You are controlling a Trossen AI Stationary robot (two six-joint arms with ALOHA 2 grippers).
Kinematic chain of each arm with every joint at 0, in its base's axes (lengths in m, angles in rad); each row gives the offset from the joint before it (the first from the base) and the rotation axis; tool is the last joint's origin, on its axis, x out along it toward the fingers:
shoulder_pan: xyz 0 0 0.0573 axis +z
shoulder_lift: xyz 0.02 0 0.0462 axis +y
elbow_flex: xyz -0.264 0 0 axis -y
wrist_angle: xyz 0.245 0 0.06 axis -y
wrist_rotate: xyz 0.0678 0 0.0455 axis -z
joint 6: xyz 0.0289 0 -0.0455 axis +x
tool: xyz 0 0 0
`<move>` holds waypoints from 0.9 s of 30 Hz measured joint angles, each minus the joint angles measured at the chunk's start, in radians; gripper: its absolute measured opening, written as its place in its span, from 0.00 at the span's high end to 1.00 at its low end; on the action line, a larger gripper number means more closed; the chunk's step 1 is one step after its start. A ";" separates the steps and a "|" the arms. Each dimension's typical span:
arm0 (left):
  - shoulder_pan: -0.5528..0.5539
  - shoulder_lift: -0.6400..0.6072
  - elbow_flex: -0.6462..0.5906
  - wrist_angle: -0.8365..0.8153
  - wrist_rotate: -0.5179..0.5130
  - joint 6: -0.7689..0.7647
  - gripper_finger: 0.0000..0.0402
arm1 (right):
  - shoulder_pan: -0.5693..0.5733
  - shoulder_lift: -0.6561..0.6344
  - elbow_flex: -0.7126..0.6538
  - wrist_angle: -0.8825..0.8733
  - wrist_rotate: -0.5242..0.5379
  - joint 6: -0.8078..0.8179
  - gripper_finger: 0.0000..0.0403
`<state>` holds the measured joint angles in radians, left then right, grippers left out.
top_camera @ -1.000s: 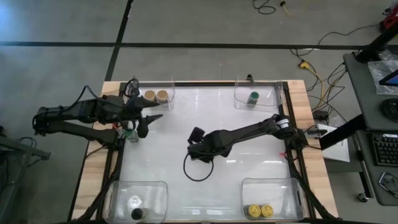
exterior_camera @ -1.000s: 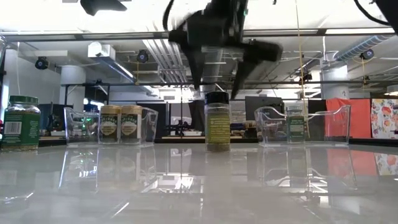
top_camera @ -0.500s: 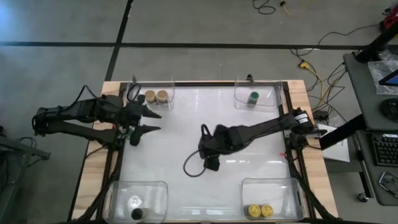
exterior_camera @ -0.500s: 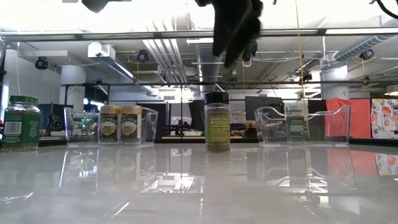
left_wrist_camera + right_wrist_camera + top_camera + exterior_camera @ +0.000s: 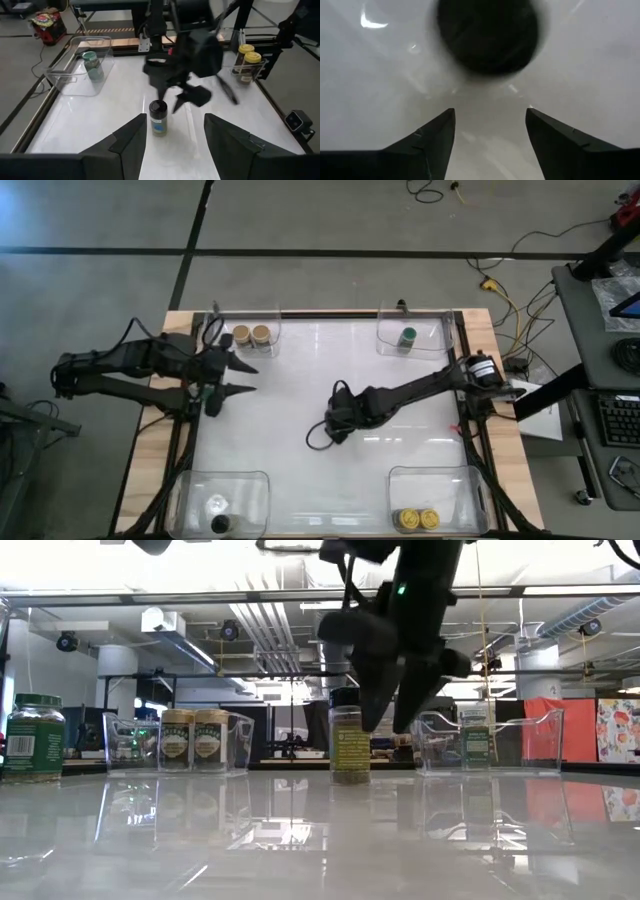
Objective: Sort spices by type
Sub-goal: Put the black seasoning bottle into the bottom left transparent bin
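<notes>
The right hand (image 5: 392, 725) hangs over the middle of the white desk (image 5: 300, 380), fingers pointing down and spread apart with nothing between them; its wrist view looks straight down on the black-lidded jar (image 5: 489, 36), whose round lid lies just beyond the two fingertips (image 5: 442, 125), not yet between them; in the low view this jar (image 5: 350, 736) stands upright on the desk, with the hand just beside and above it, partly in front of it; in the high view the jar itself is hidden under the right hand (image 5: 337, 423).

The left hand (image 5: 236, 377) waits at the left edge of the desk, fingers parted and empty; its wrist view looks across at the black-lidded jar (image 5: 158, 118) and the right hand (image 5: 192, 87) above it; a green-lidded jar (image 5: 33, 737) stands at the left of the low view, though the high view does not let me place it under the left arm for sure.

Four clear tubs sit at the desk's corners; the far-left tub (image 5: 270, 330) holds two tan-lidded jars (image 5: 251, 334) side by side; the far-right tub (image 5: 435, 330) holds one green-lidded jar (image 5: 407, 336); the near-right tub (image 5: 455, 480) holds two yellow-lidded jars (image 5: 417, 519) touching each other; the near-left tub (image 5: 195, 485) holds one black-lidded jar (image 5: 220, 525) at its near edge.
</notes>
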<state>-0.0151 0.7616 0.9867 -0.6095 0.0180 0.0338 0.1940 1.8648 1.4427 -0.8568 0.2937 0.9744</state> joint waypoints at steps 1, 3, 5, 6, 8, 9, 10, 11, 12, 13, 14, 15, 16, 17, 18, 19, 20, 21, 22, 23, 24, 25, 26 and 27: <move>0.000 -0.004 0.000 -0.002 0.000 -0.002 0.55 | -0.008 0.000 -0.003 -0.004 0.019 -0.010 0.43; 0.000 -0.013 0.000 -0.012 0.000 -0.012 0.55 | -0.023 0.000 -0.004 -0.005 0.059 -0.031 0.43; 0.000 -0.022 0.000 -0.036 0.001 -0.025 0.55 | -0.041 0.000 -0.004 0.005 0.087 -0.049 0.43; 0.000 -0.027 0.000 -0.045 0.001 -0.030 0.55 | -0.050 0.000 -0.003 0.007 0.092 -0.061 0.42; 0.000 -0.037 0.000 -0.062 0.001 -0.046 0.55 | -0.069 0.000 -0.002 0.008 0.100 -0.097 0.41; 0.000 -0.042 0.000 -0.067 0.001 -0.051 0.55 | -0.078 0.000 -0.002 0.010 0.104 -0.110 0.40; 0.000 -0.046 0.000 -0.069 0.001 -0.055 0.55 | -0.086 0.000 -0.002 0.010 0.115 -0.128 0.39; 0.000 -0.049 0.000 -0.070 0.001 -0.061 0.55 | -0.093 0.000 -0.002 0.010 0.132 -0.136 0.38; 0.000 -0.051 0.000 -0.070 0.002 -0.065 0.55 | -0.100 0.000 -0.002 0.011 0.149 -0.148 0.38; 0.000 -0.051 0.000 -0.070 0.002 -0.068 0.55 | -0.107 0.000 -0.002 0.015 0.162 -0.159 0.37; 0.000 -0.051 0.000 -0.070 0.002 -0.069 0.55 | -0.115 0.000 -0.002 0.025 0.170 -0.171 0.36; 0.000 -0.050 0.000 -0.070 0.002 -0.070 0.55 | -0.121 0.000 -0.002 0.044 0.173 -0.183 0.36; 0.000 -0.050 0.000 -0.070 0.002 -0.072 0.55 | -0.127 0.000 -0.002 0.064 0.176 -0.196 0.35; 0.000 -0.047 0.000 -0.070 0.002 -0.074 0.55 | -0.130 0.000 -0.002 0.085 0.178 -0.213 0.35; 0.000 -0.043 0.000 -0.067 -0.001 -0.082 0.55 | -0.131 0.000 -0.001 0.104 0.178 -0.231 0.34; 0.001 -0.037 0.000 -0.059 -0.016 -0.102 0.55 | -0.132 -0.001 0.004 0.107 0.179 -0.247 0.34; 0.003 -0.029 0.000 -0.049 -0.046 -0.128 0.55 | -0.131 -0.002 0.010 0.099 0.178 -0.263 0.33; 0.004 -0.020 0.000 -0.044 -0.075 -0.146 0.54 | -0.129 -0.005 0.019 0.081 0.177 -0.268 0.33; 0.004 -0.009 0.000 -0.046 -0.096 -0.153 0.54 | -0.126 -0.012 0.030 0.049 0.177 -0.267 0.32; 0.004 0.005 0.000 -0.046 -0.113 -0.157 0.53 | -0.122 -0.018 0.040 0.012 0.178 -0.260 0.32; 0.005 0.020 0.000 -0.041 -0.127 -0.164 0.51 | -0.120 -0.029 0.048 -0.021 0.179 -0.252 0.32; 0.006 0.037 0.000 -0.035 -0.133 -0.175 0.49 | -0.117 -0.041 0.051 -0.042 0.179 -0.246 0.31; 0.010 0.057 0.000 -0.025 -0.133 -0.179 0.47 | -0.114 -0.051 0.051 -0.059 0.179 -0.243 0.31; 0.012 0.079 0.000 -0.009 -0.134 -0.182 0.45 | -0.111 -0.064 0.051 -0.072 0.180 -0.242 0.31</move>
<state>-0.0029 0.8411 0.9871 -0.6187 -0.1158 -0.1482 0.0832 1.8013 1.4936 -0.9292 0.4735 0.7320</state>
